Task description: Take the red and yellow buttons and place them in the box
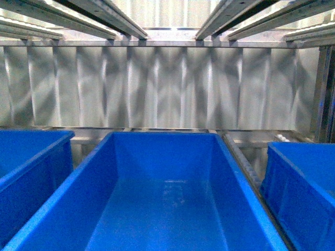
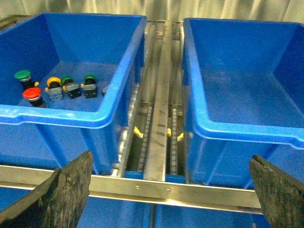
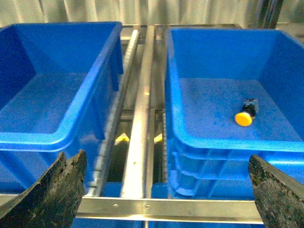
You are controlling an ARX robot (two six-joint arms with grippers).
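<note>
front view: neither arm shows, and the box (image 1: 157, 209) sits dead centre, with a blue side bin (image 1: 31, 157) on either flank. left wrist view: my left fingers (image 2: 66, 190) are spread wide with nothing between them, hanging short of the supply bin (image 2: 57, 118). the red button (image 2: 32, 94) and yellow button (image 2: 53, 83) lie inside it, the yellow one pressed against a green button (image 2: 67, 81), so i judge a sloppy pinch could grab the wrong cap. the roller rail (image 2: 161, 118) runs between this bin and the box; a button let go early could drop into that gap. right wrist view: my right fingers (image 3: 61, 190) are also apart and empty. a lone yellow button (image 3: 244, 118) lies in open floor, well clear of the walls. thick rims are the edges to clear; the box offers broad open room.
</note>
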